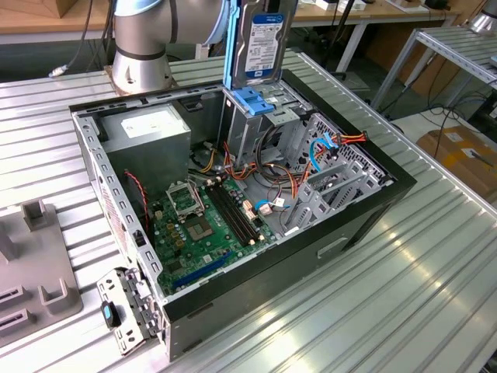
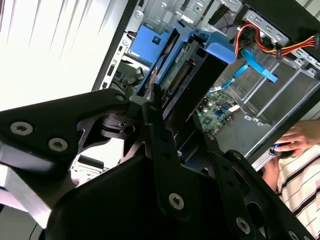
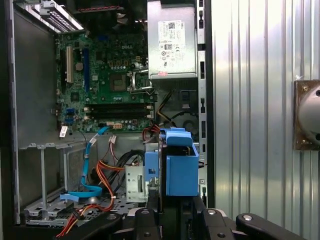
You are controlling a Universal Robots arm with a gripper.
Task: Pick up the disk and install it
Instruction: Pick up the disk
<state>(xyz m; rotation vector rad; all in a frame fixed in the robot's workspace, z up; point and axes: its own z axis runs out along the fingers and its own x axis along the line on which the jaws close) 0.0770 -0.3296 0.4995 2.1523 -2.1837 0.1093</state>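
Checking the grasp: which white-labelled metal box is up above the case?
The disk, upright over the drive cage; the power supply lies flat inside the case.

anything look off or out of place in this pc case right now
Nothing looks damaged or spilled. The disk stands on end in the gripper, over the blue-handled cage, not seated. A person's hand is close beside the open case.

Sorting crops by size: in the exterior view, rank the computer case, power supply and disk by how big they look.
1. computer case
2. power supply
3. disk, held upright above the case; the picture's top edge cuts it off, so only its visible part is ranked.
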